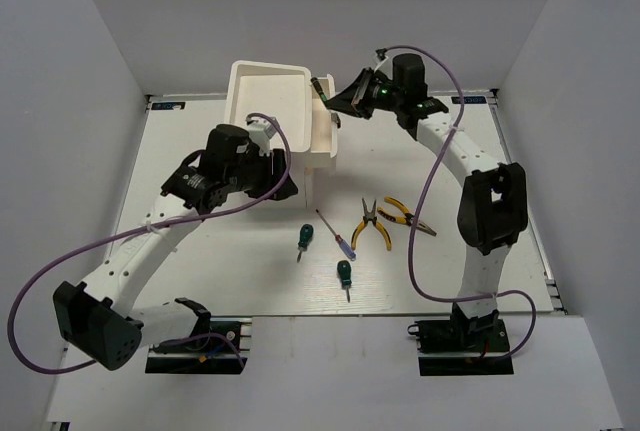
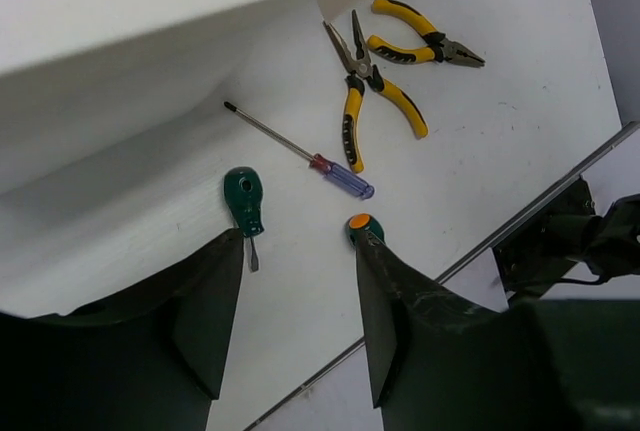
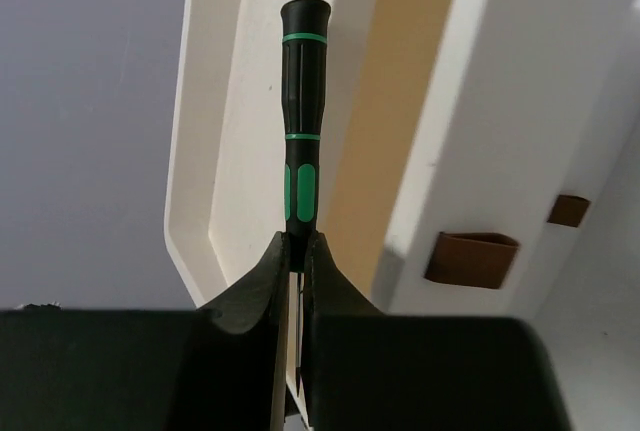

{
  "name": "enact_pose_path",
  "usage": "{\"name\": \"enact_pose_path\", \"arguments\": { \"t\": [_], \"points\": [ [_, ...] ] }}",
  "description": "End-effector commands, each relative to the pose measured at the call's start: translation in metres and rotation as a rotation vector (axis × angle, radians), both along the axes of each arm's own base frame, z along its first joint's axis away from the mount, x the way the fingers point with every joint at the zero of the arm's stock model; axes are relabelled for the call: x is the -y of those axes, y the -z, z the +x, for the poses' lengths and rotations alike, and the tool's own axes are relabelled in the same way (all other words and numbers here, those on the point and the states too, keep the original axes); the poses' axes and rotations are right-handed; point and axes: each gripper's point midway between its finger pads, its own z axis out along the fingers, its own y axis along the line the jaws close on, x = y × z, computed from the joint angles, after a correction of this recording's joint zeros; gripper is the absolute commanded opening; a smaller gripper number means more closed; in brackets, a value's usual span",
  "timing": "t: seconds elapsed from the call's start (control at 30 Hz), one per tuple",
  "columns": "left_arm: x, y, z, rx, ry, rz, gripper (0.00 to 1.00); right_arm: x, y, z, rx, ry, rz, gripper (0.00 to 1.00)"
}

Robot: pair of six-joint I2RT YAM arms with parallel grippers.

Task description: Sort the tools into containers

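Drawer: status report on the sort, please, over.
Right tool shut on screwdriver, at open drawer. Left tool open, empty. Nothing in the way.

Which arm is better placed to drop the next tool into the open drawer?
Right. The right gripper is shut on the dark screwdriver, held at the open drawer rim. The left gripper is open and empty, above the table.

We see a matt white surface point(image 2: 520, 101), a purple-handled screwdriver point(image 2: 300, 149) of glossy translucent plastic with a shiny metal shaft.
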Motion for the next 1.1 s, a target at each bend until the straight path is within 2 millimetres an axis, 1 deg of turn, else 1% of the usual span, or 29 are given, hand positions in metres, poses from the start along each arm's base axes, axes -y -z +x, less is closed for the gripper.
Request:
{"name": "enact_pose_path", "arguments": {
  "t": [0.0, 0.07, 0.1, 0.13, 0.2, 0.23, 0.27, 0.3, 0.33, 0.37, 0.4, 0.5, 0.53, 0.57, 0.6, 0.63, 0.67, 0.73, 0.77, 0.8, 0.83, 0.87, 0.9, 0.97, 1.07],
  "points": [
    [-0.001, -0.016, -0.004, 0.053, -0.039, -0.036, 0.59, -0.007, -0.037, -0.006, 0.076, 0.028, 0.036, 0.00],
    [0.002, -0.016, -0.008, 0.058, -0.033, -0.042, 0.59, -0.010, -0.032, -0.009, 0.089, 0.027, 0.001, 0.00],
    [0.001, -0.016, -0.007, 0.061, -0.042, -0.037, 0.62, -0.008, -0.026, -0.013, 0.069, 0.026, -0.016, 0.00],
    [0.002, -0.016, -0.008, 0.063, -0.040, -0.033, 0.62, -0.011, -0.023, -0.016, 0.078, 0.017, -0.035, 0.00],
    [0.004, -0.015, -0.009, 0.066, -0.039, -0.029, 0.65, -0.010, -0.020, -0.023, 0.069, 0.015, -0.054, 0.00],
    [0.004, -0.015, -0.009, 0.066, -0.039, -0.029, 0.65, -0.010, -0.012, -0.025, 0.066, 0.009, -0.069, 0.00],
    [0.007, -0.015, -0.011, 0.066, -0.028, -0.029, 0.65, -0.010, -0.010, -0.026, 0.061, 0.011, -0.073, 0.00],
    [0.008, -0.015, -0.009, 0.063, -0.028, -0.028, 0.65, -0.008, -0.016, -0.029, 0.071, 0.018, -0.070, 0.00],
    [0.011, -0.015, -0.011, 0.063, -0.017, -0.028, 0.65, -0.008, -0.007, -0.030, 0.061, 0.021, -0.079, 0.00],
    [0.011, -0.013, -0.010, 0.056, -0.017, -0.023, 0.65, -0.007, -0.008, -0.029, 0.068, 0.031, -0.081, 0.00],
    [0.014, -0.012, -0.013, 0.055, -0.007, -0.023, 0.65, -0.007, -0.009, -0.029, 0.070, 0.032, -0.082, 0.00],
    [0.018, -0.015, -0.010, 0.066, -0.003, -0.024, 0.65, -0.010, -0.012, -0.031, 0.091, 0.012, -0.087, 0.00],
    [0.019, -0.012, -0.009, 0.057, -0.003, -0.018, 0.65, -0.012, -0.014, -0.033, 0.090, -0.005, -0.080, 0.02],
    [0.022, -0.012, -0.012, 0.057, 0.009, -0.019, 0.65, -0.014, -0.012, -0.034, 0.095, -0.016, -0.088, 0.06],
    [0.022, -0.015, -0.010, 0.067, 0.001, -0.019, 0.65, -0.015, -0.014, -0.034, 0.104, -0.024, -0.085, 0.09],
    [0.024, -0.015, -0.013, 0.067, 0.012, -0.020, 0.65, -0.016, -0.014, -0.035, 0.099, -0.035, -0.090, 0.11],
    [0.025, -0.012, -0.012, 0.060, 0.012, -0.015, 0.65, -0.017, -0.014, -0.034, 0.097, -0.036, -0.089, 0.16],
    [0.027, -0.012, -0.013, 0.063, 0.015, -0.010, 0.67, -0.020, -0.012, -0.036, 0.089, -0.057, -0.085, 0.21],
    [0.027, -0.012, -0.013, 0.063, 0.015, -0.010, 0.67, -0.022, -0.012, -0.036, 0.082, -0.059, -0.085, 0.25],
    [0.029, -0.012, -0.015, 0.066, 0.020, -0.007, 0.67, -0.024, -0.013, -0.037, 0.091, -0.065, -0.084, 0.27],
    [0.033, -0.017, -0.015, 0.080, 0.029, -0.018, 0.67, -0.024, -0.015, -0.038, 0.096, -0.072, -0.082, 0.29],
    [0.034, -0.014, -0.014, 0.073, 0.029, -0.012, 0.67, -0.024, -0.017, -0.037, 0.105, -0.071, -0.080, 0.31],
    [0.037, -0.015, -0.017, 0.067, 0.035, -0.018, 0.67, -0.025, -0.022, -0.040, 0.117, -0.080, -0.075, 0.35],
    [0.038, -0.014, -0.018, 0.070, 0.036, -0.014, 0.67, -0.025, -0.027, -0.041, 0.136, -0.084, -0.073, 0.39],
    [0.045, -0.010, -0.019, 0.064, 0.055, -0.010, 0.67, -0.024, -0.034, -0.044, 0.164, -0.092, -0.071, 0.39]
  ]
}}
